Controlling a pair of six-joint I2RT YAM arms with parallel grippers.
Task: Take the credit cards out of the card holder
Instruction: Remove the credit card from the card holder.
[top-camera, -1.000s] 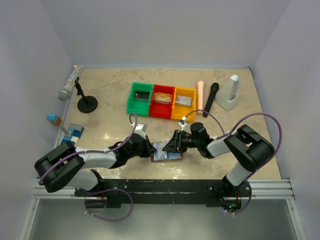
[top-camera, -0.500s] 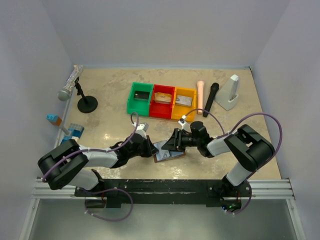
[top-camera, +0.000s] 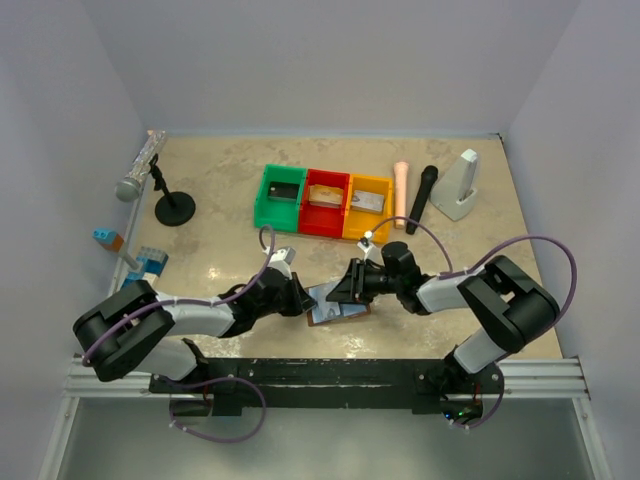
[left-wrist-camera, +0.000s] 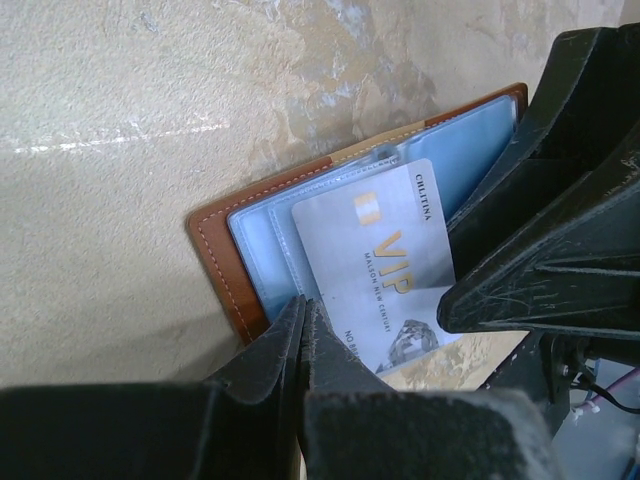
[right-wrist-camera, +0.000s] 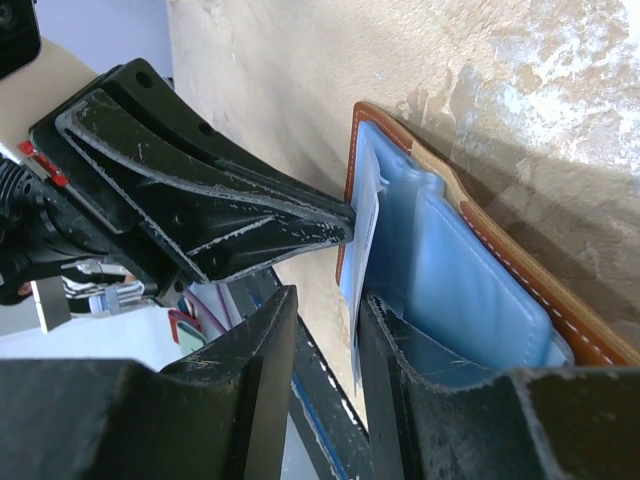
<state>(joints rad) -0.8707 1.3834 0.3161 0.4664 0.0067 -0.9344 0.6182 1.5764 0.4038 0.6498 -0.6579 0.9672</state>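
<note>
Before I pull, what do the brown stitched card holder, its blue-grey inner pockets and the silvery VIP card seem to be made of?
Brown stitched card holder: leather or a leather-look material, matte, with pale stitching along its edge.
Blue-grey inner pockets: probably soft see-through vinyl, glossy and wrinkled.
Silvery VIP card: likely stiff plastic, flat with a satin sheen and gold print.

Here's the tally: one brown card holder (left-wrist-camera: 218, 270), one silvery card (left-wrist-camera: 385, 265) poking from it, three bins (top-camera: 260, 203) in green, red and yellow with one card (top-camera: 285, 190) apiece, two microphones (top-camera: 131, 183) and one peach cylinder (top-camera: 400, 195).
</note>
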